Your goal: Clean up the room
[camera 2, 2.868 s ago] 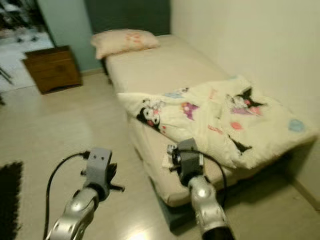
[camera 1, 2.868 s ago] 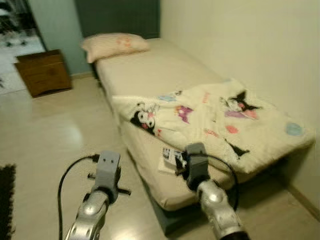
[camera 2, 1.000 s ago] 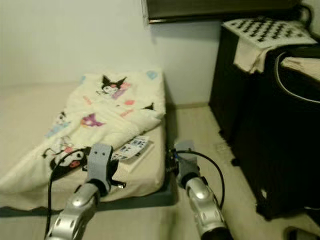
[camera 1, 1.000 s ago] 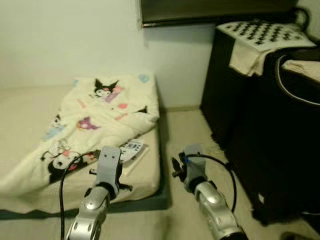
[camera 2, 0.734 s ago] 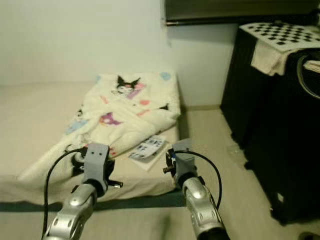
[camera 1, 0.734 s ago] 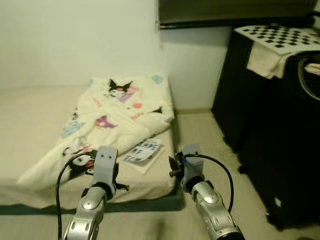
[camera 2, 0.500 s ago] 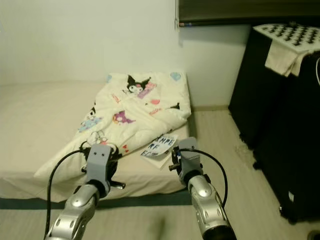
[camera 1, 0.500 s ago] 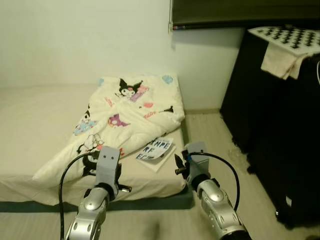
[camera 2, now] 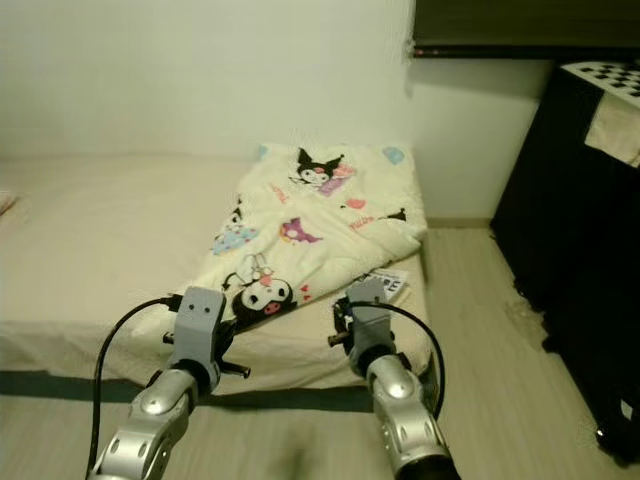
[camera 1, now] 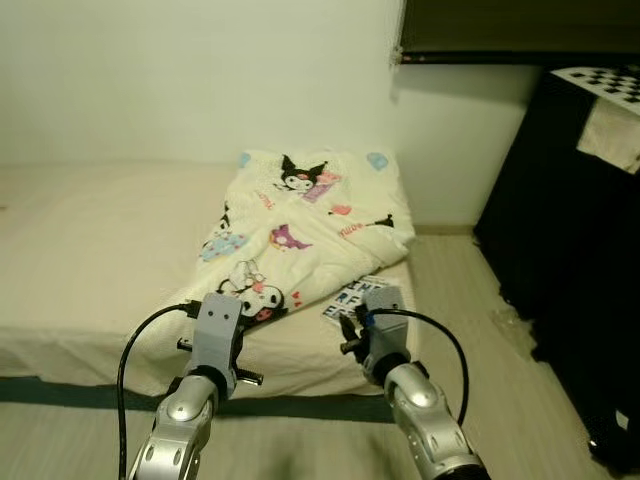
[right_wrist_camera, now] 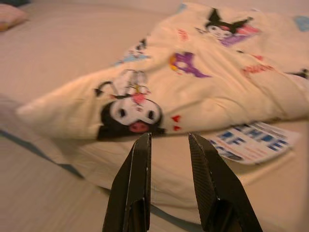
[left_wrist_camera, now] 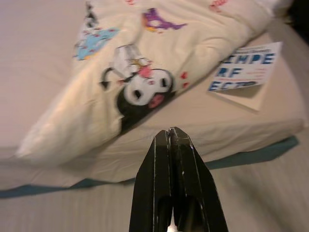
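Jaws: left gripper closed, right gripper open, both empty; your view has swung onto the cream cartoon-print blanket rumpled on the beige bed, ready for tidying.

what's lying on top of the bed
A crumpled cartoon-print blanket lies over the bed at its end, and a printed booklet sits beside it near the corner, partly tucked under the blanket's edge. Anything beneath the blanket is hidden.
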Controlling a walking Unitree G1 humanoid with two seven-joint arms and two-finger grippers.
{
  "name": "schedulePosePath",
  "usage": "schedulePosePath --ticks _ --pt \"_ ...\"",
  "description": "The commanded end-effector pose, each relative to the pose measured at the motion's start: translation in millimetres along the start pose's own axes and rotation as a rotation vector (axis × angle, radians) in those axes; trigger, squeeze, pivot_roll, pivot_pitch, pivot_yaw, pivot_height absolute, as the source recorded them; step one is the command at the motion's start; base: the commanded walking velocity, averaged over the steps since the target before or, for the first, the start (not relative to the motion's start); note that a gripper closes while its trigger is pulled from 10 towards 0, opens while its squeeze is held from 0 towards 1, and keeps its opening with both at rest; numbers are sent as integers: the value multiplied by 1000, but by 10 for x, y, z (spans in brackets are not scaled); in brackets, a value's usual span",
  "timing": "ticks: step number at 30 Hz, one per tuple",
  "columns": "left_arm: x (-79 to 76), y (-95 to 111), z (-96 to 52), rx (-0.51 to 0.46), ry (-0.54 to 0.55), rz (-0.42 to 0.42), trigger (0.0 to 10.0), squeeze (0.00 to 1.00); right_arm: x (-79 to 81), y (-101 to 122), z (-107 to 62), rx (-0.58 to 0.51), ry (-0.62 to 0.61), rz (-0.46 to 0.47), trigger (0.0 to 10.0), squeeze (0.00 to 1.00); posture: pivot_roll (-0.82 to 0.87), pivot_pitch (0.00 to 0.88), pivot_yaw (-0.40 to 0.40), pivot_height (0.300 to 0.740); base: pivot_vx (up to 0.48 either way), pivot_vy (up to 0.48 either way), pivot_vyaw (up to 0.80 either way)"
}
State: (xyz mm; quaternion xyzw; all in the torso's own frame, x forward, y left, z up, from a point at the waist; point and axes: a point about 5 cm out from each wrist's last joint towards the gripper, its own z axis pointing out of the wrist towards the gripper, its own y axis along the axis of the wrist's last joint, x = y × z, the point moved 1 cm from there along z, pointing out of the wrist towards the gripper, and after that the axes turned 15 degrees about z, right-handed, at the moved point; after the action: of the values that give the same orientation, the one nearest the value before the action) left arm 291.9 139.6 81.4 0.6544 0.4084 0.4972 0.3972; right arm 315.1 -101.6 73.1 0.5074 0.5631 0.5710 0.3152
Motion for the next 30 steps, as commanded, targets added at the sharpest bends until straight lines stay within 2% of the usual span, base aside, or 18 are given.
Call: schedulePosePath --ticks 1,3,23,30 --pt "-7 -23 -16 5 -7 15 10000 0 -42 -43 -24 11 -14 13 10000 0 -33 89 64 740 0 -480 0" --pt "-6 -35 -19 7 0 -13 10000 0 -43 -45 -25 11 -14 12 10000 0 -35 80 66 740 0 -240 0" --pt "-13 -2 4 -18 2 2 10000 0 -71 -43 -29 12 -28 -5 10000 0 -42 79 65 740 0 0 0" --pt "-11 35 9 -46 2 2 10000 0 -98 -63 -45 18 -43 -20 10000 0 -41 89 60 740 326 0 0"
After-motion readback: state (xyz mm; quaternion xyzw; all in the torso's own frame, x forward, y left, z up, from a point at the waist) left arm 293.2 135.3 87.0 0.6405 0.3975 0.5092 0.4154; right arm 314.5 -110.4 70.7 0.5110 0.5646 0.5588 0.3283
